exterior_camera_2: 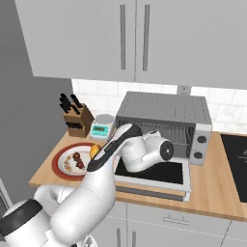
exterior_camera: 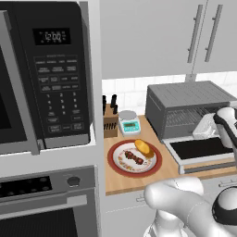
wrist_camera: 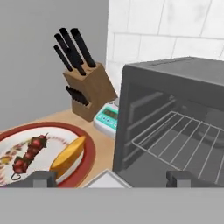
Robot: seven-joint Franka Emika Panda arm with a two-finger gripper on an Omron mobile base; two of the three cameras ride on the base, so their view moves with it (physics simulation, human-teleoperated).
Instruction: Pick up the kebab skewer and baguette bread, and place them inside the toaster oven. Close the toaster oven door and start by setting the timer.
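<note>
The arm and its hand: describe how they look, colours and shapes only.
The arm is glossy white, built of thick rounded segments with bulbous elbows. Black bands and caps mark its joints, and a dark strip runs along the forearm. The hand ends in two small, blocky dark grey fingertips. No cables or markings are visible.

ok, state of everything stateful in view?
toaster oven: rack empty
door: open, folded down flat
skewer: on the plate, untouched
baguette: on the plate beside the skewer
gripper: fingers wide open, holding nothing
</note>
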